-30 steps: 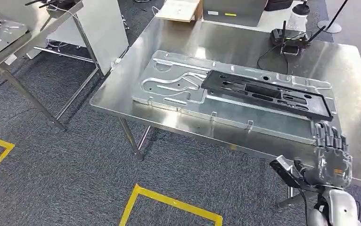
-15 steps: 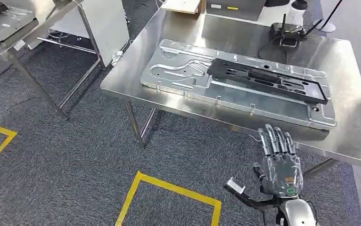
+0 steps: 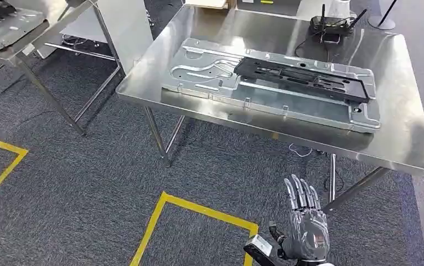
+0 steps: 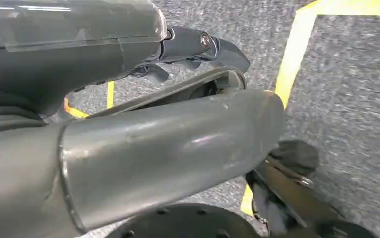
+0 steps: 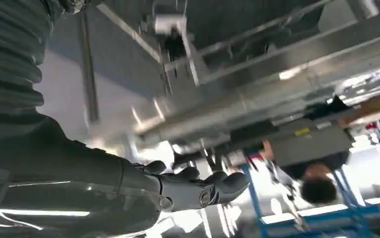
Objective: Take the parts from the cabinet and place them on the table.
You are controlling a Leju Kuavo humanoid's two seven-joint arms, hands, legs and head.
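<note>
In the head view the right hand [image 3: 305, 230] hung at about five o'clock, low over the grey carpet [image 3: 88, 183] and well apart from the steel table [image 3: 409, 138]. Its fingers [image 3: 301, 194] stood straight and slightly apart, pointing toward twelve o'clock, and it held nothing. In the right wrist view the same hand [image 5: 198, 191] showed its fingers stretched out, with no object between them.

On the table, between twelve and one o'clock, lay the silver stamped panel [image 3: 210, 75], flat, with its long side along the near edge. The black frame part [image 3: 301, 78] lay flat on top of the panel, toward its far right portion. A small black device with antennas [image 3: 331, 23] sat near the table's far edge, apart from the panel.

The left hand [image 4: 128, 124] appeared close up in the left wrist view, over carpet and yellow floor tape [image 4: 297, 54]; how far open it was could not be told. At eleven o'clock stood a second metal stand [image 3: 27, 39].
</note>
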